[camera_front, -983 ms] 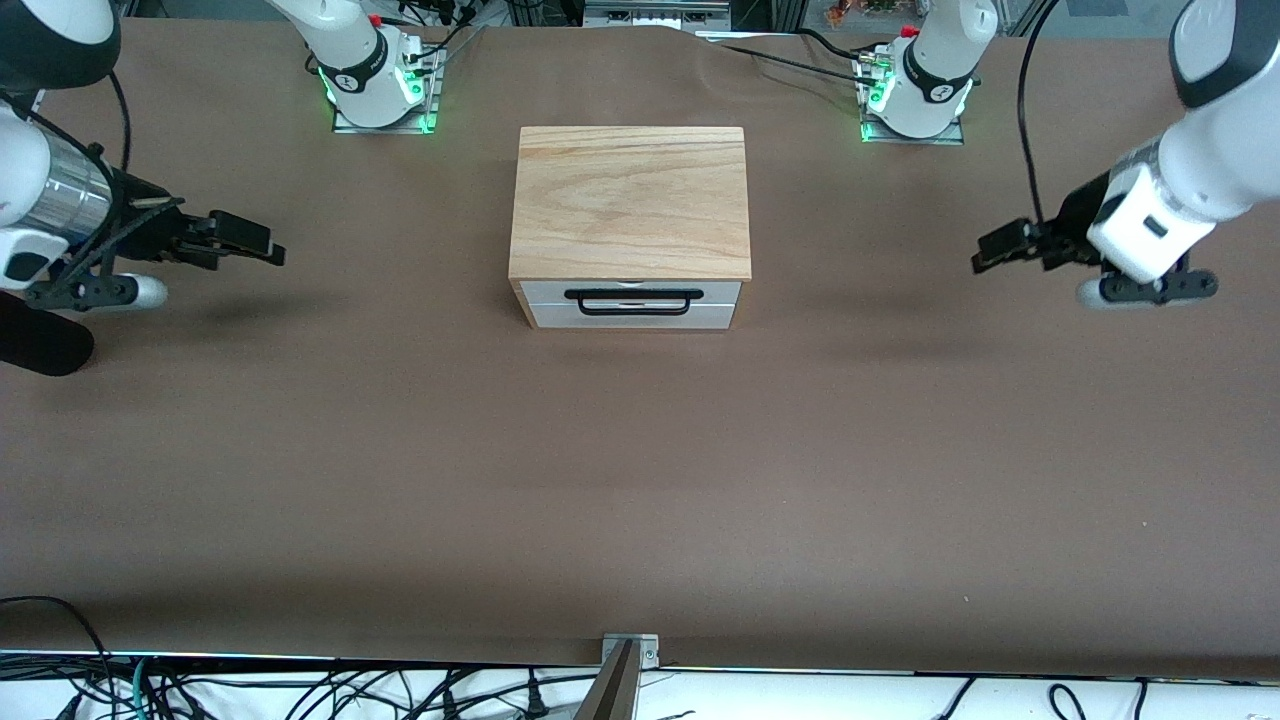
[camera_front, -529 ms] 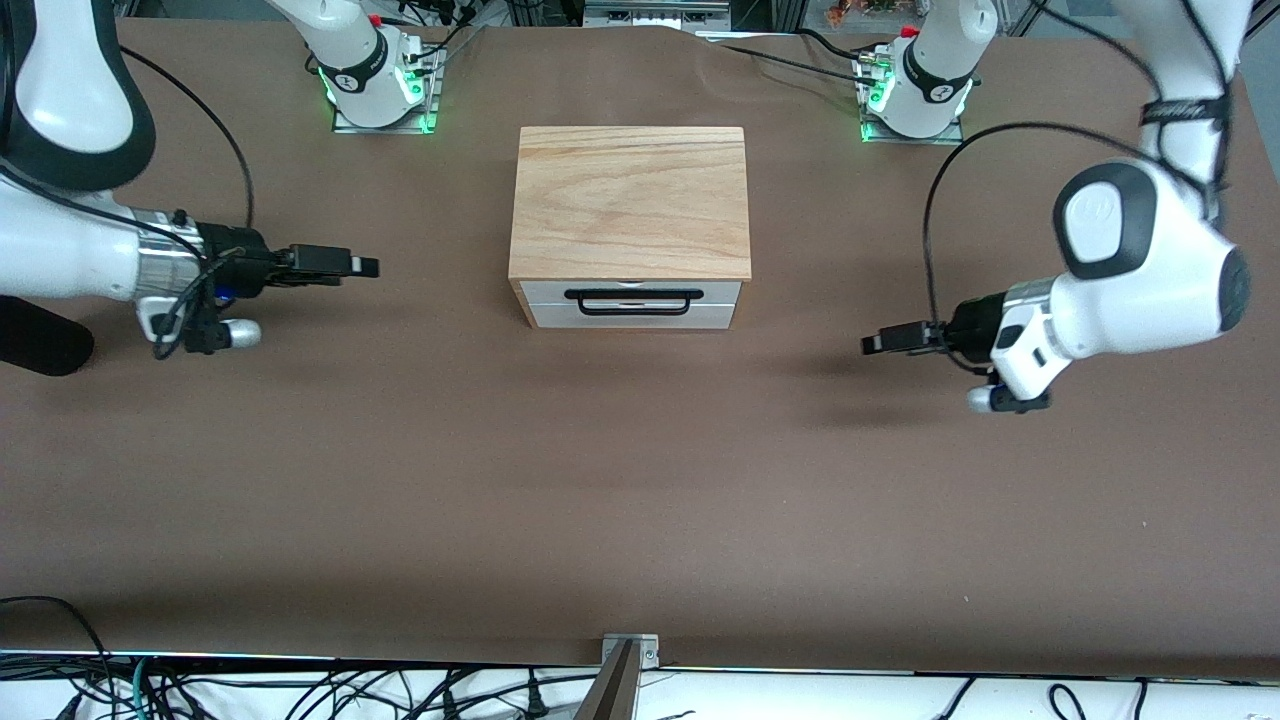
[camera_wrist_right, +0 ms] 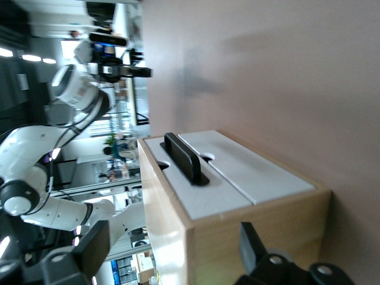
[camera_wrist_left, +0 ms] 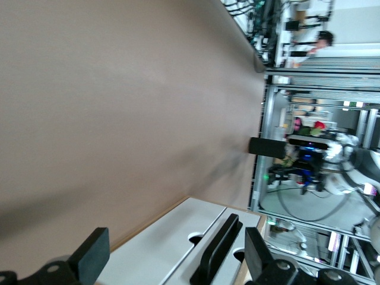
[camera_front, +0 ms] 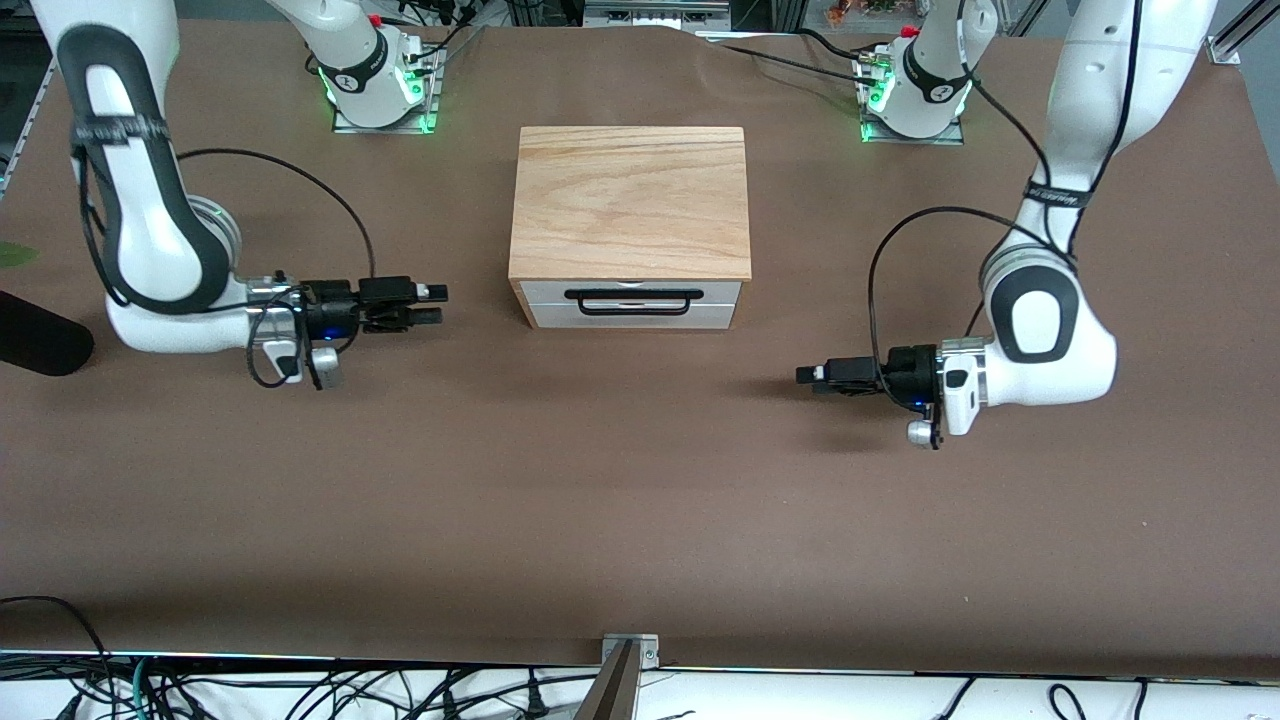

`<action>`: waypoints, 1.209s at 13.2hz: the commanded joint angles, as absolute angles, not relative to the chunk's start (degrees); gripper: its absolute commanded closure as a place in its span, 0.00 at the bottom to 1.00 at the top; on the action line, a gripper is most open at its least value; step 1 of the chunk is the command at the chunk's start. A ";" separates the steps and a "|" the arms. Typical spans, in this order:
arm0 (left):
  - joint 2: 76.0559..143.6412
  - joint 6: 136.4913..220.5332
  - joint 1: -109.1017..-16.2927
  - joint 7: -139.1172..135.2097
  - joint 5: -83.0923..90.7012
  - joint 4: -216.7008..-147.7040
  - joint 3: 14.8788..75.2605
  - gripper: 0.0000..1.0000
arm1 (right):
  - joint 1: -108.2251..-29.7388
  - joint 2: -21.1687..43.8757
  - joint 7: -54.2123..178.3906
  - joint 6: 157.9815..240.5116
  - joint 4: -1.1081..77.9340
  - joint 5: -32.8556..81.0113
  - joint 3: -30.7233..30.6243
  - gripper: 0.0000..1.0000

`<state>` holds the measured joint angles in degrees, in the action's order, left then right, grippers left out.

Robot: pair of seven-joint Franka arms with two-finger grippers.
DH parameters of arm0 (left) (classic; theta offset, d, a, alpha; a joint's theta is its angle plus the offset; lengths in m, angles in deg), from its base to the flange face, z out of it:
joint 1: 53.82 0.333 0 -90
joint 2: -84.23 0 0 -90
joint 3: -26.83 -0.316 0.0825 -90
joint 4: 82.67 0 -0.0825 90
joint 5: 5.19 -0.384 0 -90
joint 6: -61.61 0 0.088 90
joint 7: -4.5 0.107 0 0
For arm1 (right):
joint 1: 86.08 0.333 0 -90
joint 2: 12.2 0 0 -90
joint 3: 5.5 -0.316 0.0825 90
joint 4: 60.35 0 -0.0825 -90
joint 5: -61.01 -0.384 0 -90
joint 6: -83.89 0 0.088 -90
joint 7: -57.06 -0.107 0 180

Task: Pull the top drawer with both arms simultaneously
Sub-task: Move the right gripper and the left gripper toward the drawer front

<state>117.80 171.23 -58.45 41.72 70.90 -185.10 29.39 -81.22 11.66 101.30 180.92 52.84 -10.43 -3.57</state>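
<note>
The right gripper (camera_front: 432, 305) lies level over the table (camera_front: 640, 500), fingers parted, pointing at the oak cabinet (camera_front: 630, 200). The top drawer (camera_front: 632, 291) sits closed, black handle (camera_front: 633, 301) untouched. The left gripper (camera_front: 812, 379), likewise level, fingers spread, hovers clear of the cabinet.

No text, label, brand, number or sign can be read anywhere.
</note>
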 commanded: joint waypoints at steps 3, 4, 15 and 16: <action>124.91 167.17 -61.11 55.80 87.77 -184.35 32.44 0.00 | -80.90 16.36 109.60 181.80 54.52 -20.25 -7.77 0.23; 125.79 167.17 -61.55 57.83 90.32 -184.44 33.59 0.00 | -80.72 16.89 111.01 182.06 55.31 -23.25 -8.65 0.23; 121.06 166.99 -62.35 79.89 98.35 -197.35 37.38 0.10 | -78.61 21.29 115.33 186.28 54.97 -28.72 -15.08 0.50; 120.62 166.99 -62.35 81.30 98.35 -198.49 38.07 0.14 | -78.61 21.64 115.33 186.37 54.10 -28.72 -15.08 0.50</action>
<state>123.93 166.99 -62.79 77.09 96.05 -194.17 37.00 -78.89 21.02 114.11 185.71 55.08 -27.26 -14.69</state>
